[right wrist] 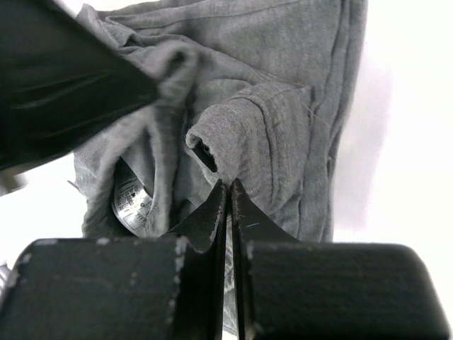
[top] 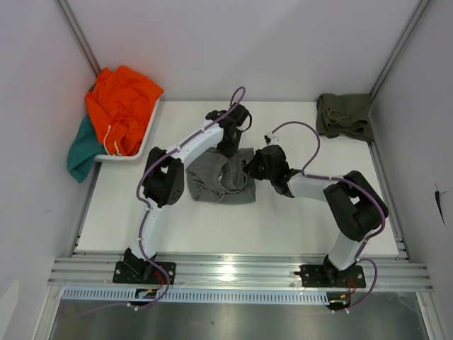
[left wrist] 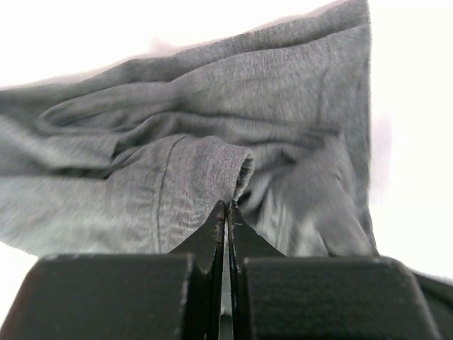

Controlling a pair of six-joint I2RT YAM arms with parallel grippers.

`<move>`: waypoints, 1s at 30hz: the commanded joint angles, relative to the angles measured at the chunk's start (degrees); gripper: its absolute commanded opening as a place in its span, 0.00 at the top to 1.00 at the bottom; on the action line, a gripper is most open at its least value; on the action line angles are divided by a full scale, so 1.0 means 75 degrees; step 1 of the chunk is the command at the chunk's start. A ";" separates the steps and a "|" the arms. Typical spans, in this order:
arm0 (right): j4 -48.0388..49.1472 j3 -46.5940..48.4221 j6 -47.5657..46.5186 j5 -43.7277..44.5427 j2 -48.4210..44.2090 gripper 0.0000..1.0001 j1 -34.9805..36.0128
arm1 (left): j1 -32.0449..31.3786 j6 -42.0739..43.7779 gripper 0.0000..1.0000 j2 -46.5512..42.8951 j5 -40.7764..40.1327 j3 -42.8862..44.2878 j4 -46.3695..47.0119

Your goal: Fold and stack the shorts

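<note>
- Grey shorts point(top: 212, 180): light, limp knit that bunches readily; probably best gripped at a hem.
- Left tool point(left wrist: 226, 207): pressed together on a hem fold.
- Right tool point(right wrist: 228, 185): likewise pinching cloth.

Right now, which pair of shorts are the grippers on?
The grey shorts in the middle: left gripper and right gripper both pinch its folds. The olive green shorts lie untouched, far right corner.

A: We count two arms, the left arm point(top: 197, 140) and the right arm point(top: 308, 186), each of white rounded links joined by bulky black housings.
B: We also see a purple cable point(top: 316, 145) looped loosely along each, and flat black base plates point(top: 145, 272) at the near edge.
A: Our fingers point(left wrist: 211, 239) are matte black wedges, thin-tipped, faintly scuffed.
</note>
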 commanded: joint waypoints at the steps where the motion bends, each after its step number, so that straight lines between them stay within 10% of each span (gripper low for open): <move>1: 0.0456 0.0350 -0.0157 -0.0491 0.0212 1.00 -0.0073 | -0.0005 0.0088 1.00 -0.1255 -0.0224 -0.0113 0.0035; 23: 0.0949 0.1136 0.0686 -0.1688 0.0985 1.00 -0.0390 | 0.0404 0.0204 0.93 -0.2254 0.0150 -0.1380 0.0610; 26: 0.0914 0.1159 0.0686 -0.1664 0.1009 1.00 -0.0390 | 0.0732 0.0427 0.55 -0.1972 0.0700 -0.1391 0.0528; 27: 0.0879 0.1194 0.0663 -0.1653 0.1009 1.00 -0.0390 | 0.0814 0.0416 0.24 -0.1832 0.0794 -0.1391 0.0423; 30: 0.0832 0.1206 0.0604 -0.1606 0.0986 1.00 -0.0378 | 0.0780 0.0311 0.03 -0.1563 0.0888 -0.1298 0.0212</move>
